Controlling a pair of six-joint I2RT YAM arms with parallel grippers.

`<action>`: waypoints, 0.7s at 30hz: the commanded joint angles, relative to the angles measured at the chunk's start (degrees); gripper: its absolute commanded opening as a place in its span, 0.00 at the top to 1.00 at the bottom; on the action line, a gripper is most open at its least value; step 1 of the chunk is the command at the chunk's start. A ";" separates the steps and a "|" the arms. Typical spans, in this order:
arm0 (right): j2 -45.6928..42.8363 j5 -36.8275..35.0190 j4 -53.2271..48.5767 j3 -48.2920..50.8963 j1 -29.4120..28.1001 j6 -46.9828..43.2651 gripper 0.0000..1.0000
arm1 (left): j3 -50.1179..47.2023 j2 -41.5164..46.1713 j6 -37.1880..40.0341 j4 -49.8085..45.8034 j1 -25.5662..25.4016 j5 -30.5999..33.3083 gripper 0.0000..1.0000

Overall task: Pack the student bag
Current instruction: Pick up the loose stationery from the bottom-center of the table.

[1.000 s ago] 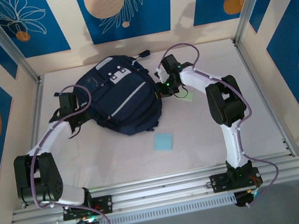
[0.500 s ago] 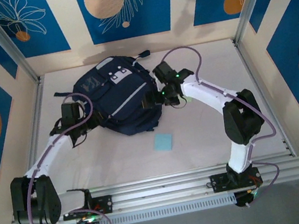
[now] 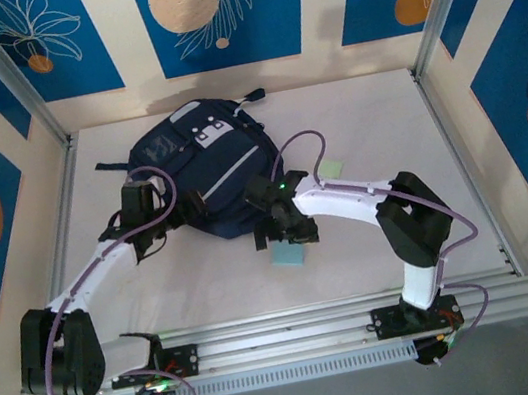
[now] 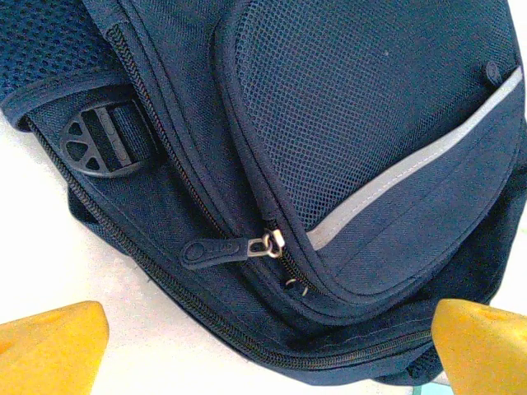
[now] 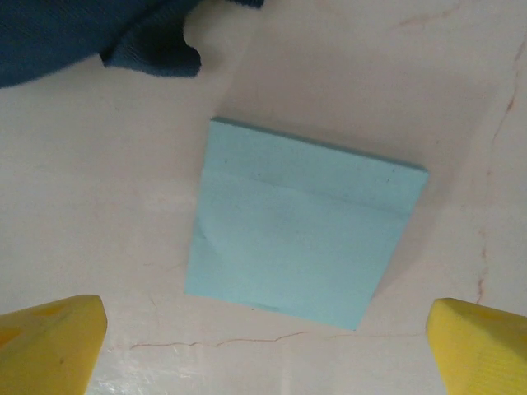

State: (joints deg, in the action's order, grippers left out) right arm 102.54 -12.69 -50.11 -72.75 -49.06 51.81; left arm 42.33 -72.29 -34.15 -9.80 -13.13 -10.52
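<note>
navy fabric with thin pale stripes: the student bag (image 3: 203,167) lies flat on the white counter (image 3: 381,107), toward 11 o'clock from the counter's middle. the left hand (image 3: 170,213) sits at the bag's 8 o'clock edge, its yellow fingers spread wide and holding nothing. seen from the left wrist, that hand (image 4: 265,350) faces the bag (image 4: 354,123), with a zipper pull (image 4: 216,250) lying on a seam and a black buckle (image 4: 103,144) at 10 o'clock. the right hand (image 3: 282,230) hovers at the bag's 5 o'clock, over a light blue pad (image 3: 289,256), jaws wide and empty. from the right wrist, the blue pad (image 5: 300,234) lies flat between the hand's (image 5: 265,346) fingertips (image 5: 49,341), apart from both, with a corner of the bag (image 5: 148,49) at 11 o'clock. a pale green pad (image 3: 331,167) lies at the bag's 3 o'clock.
</note>
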 commanded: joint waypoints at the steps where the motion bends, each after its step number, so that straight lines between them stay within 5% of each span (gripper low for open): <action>1: -0.76 -1.55 1.32 3.50 -0.73 6.49 0.01 | -1.02 2.31 0.85 0.83 -0.59 -1.25 0.00; 21: 1.03 7.36 13.81 10.42 3.78 4.35 0.02 | -3.96 6.29 -1.53 0.74 -0.88 -0.99 0.00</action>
State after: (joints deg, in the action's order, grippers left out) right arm 102.30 -7.73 -39.86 -63.46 -45.71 56.03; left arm 38.81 -66.96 -34.70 -8.80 -13.43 -10.57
